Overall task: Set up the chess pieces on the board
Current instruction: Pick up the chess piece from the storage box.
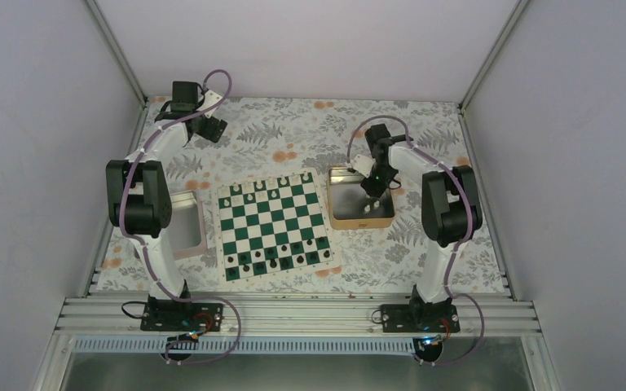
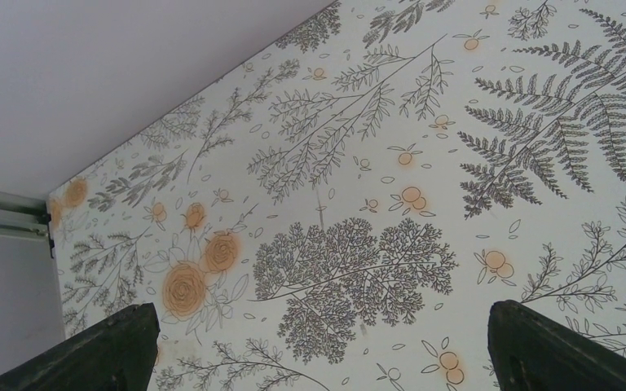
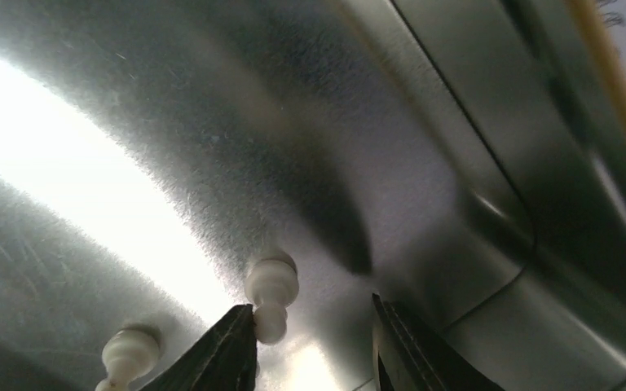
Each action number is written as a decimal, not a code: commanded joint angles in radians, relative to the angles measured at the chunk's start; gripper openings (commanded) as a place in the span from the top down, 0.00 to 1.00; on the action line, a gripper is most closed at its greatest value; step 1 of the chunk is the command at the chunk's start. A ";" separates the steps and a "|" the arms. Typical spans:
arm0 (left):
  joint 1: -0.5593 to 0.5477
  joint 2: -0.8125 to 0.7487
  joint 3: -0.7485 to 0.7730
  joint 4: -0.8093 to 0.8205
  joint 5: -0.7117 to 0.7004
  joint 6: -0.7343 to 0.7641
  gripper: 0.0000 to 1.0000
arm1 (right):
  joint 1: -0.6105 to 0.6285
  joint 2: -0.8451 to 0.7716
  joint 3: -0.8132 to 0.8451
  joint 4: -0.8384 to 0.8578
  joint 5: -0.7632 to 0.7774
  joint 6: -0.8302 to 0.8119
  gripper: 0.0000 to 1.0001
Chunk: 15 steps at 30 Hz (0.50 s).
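Low inside tin (image 1: 361, 218), right gripper (image 3: 310, 303): jaws parted, a piece's head between them, no grip. Touching one fingertip (image 3: 232, 346), inside the gap: white piece (image 3: 271, 287), seemingly on its side. Further along tin floor: second white piece (image 3: 126, 350). Hazards on closing: piece missed altogether, or nudged and rolled across slick metal; rounded end liable to squirt out of a shallow pinch; fingertips scraping tin floor. Beside tin, board (image 1: 273, 228): chess pieces (image 1: 261, 186) along far rows, dark pieces (image 1: 271, 254) along near rows; neighbours easily toppled by careless placement. Far left over tablecloth (image 2: 359, 163), left gripper (image 2: 319, 308): spread wide, empty.
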State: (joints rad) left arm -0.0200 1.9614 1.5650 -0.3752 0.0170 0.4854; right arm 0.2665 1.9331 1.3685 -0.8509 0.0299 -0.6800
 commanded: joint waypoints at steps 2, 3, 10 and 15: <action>-0.003 -0.009 -0.011 0.020 0.000 0.005 0.00 | -0.009 0.033 0.036 -0.004 -0.054 -0.001 0.64; -0.004 -0.007 -0.011 0.020 0.000 0.005 0.00 | -0.010 0.035 0.036 -0.004 -0.057 -0.001 0.65; -0.004 0.002 -0.008 0.019 0.004 0.006 0.00 | -0.010 0.054 0.055 -0.009 -0.064 0.008 0.84; -0.005 0.007 -0.005 0.010 0.006 0.009 0.00 | -0.010 0.043 0.058 -0.033 -0.046 0.009 0.96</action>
State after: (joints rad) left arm -0.0200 1.9614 1.5650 -0.3752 0.0170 0.4862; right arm 0.2657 1.9717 1.4033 -0.8577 -0.0147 -0.6788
